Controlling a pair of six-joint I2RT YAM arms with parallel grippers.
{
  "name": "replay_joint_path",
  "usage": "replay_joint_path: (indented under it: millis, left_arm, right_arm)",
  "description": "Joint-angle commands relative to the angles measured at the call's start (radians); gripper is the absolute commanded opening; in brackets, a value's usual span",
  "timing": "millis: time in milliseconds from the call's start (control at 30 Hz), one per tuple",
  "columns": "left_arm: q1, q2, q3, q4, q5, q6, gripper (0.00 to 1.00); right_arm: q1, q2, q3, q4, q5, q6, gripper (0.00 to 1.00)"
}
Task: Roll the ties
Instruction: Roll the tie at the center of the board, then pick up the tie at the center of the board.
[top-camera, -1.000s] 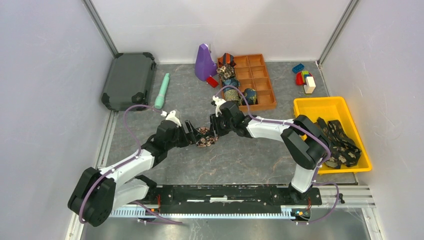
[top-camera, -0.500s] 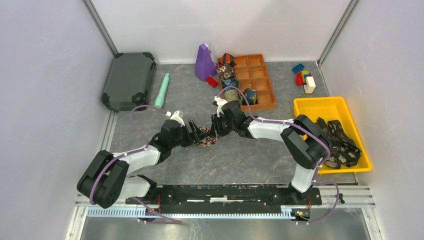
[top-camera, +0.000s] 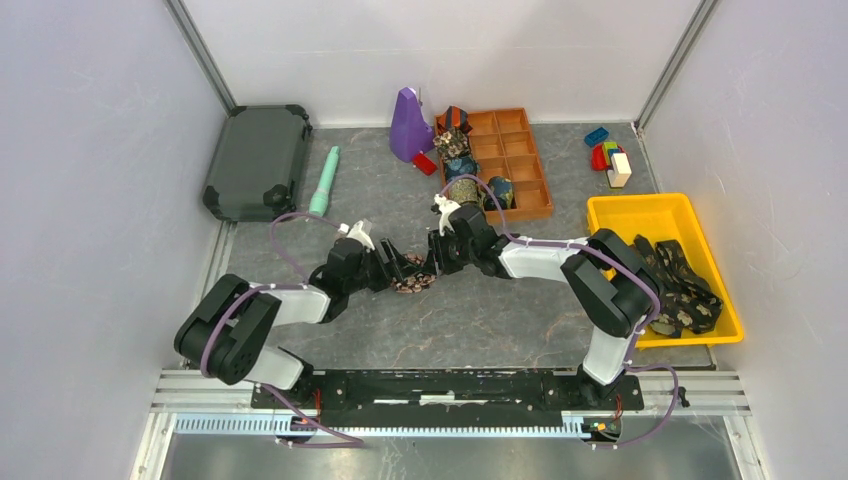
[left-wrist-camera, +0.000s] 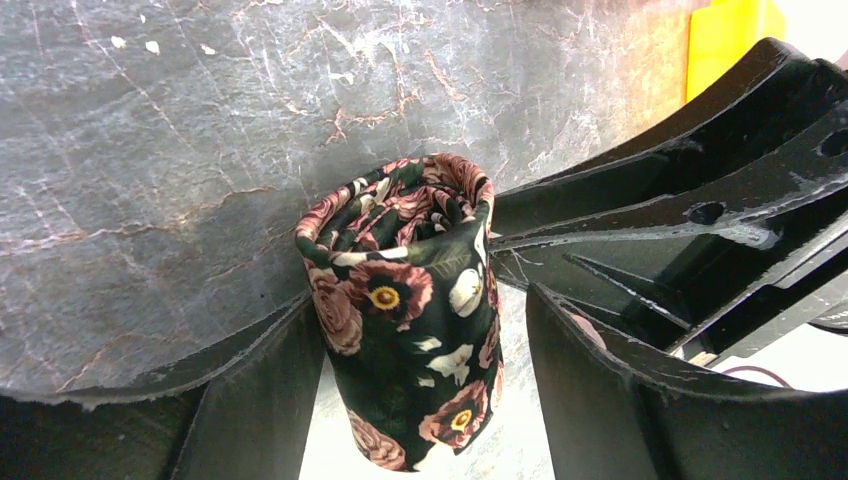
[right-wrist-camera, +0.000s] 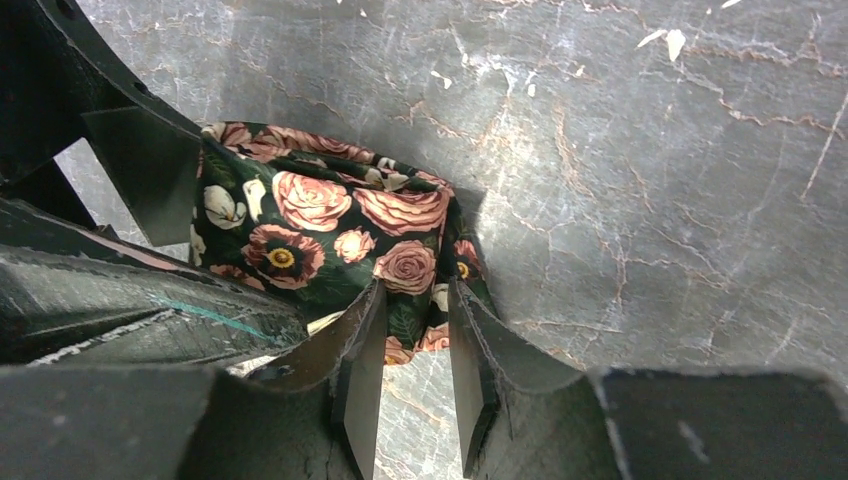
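A rolled tie, dark with pink roses, stands on end on the grey table between both arms. My left gripper straddles the roll. Its left finger touches the cloth and a gap shows at its right finger, so it is open. My right gripper is shut on a fold at the edge of the same roll. In the top view the left gripper and the right gripper face each other across it. More flat ties lie in the yellow bin.
An orange compartment tray at the back holds several rolled ties. A purple object, a teal cylinder, a dark case and toy blocks sit along the back.
The left arm has folded, its elbow swinging in and forward, while its gripper stayed round the roll and narrowed a little. The right gripper has held its pinch and shifted slightly right.
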Motion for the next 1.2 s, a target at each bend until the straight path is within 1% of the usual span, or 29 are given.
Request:
replay_joint_path:
  millis: [0,333,433,633,800,900,1033,1133,1167]
  left_arm:
    - [0.003,0.035,0.003,0.074,0.016,-0.061,0.77]
    - [-0.005,0.097,-0.001,0.132,0.034,-0.093,0.7]
    - [-0.012,0.111,-0.004,0.147,0.036,-0.096,0.67]
    - [-0.032,0.132,0.002,0.149,0.025,-0.093,0.53]
    - [-0.049,0.11,0.029,0.077,-0.007,-0.069,0.44]
    - [-0.062,0.079,0.056,0.009,-0.033,-0.045,0.41]
    - [-0.081,0.042,0.088,-0.058,-0.048,-0.012,0.37]
    - [-0.085,0.016,0.095,-0.074,-0.042,0.002,0.35]
    - [-0.085,0.005,0.096,-0.075,-0.035,0.003,0.34]
  right_arm:
    - [-0.006,0.028,-0.037,-0.02,0.015,-0.01,0.34]
    - [-0.007,0.038,-0.052,-0.002,0.009,-0.005,0.33]
    - [-0.007,0.038,-0.051,0.0,0.007,-0.004,0.33]
    - [-0.007,0.03,-0.053,-0.002,0.006,-0.003,0.33]
    - [-0.024,-0.029,-0.053,-0.037,0.023,-0.021,0.34]
    - [-0.047,-0.093,-0.055,-0.071,0.046,-0.043,0.37]
    - [-0.087,-0.196,-0.08,-0.093,0.062,-0.071,0.45]
    - [-0.134,-0.272,-0.13,-0.061,-0.001,-0.075,0.53]
    - [-0.151,-0.3,-0.153,-0.038,-0.038,-0.074,0.6]
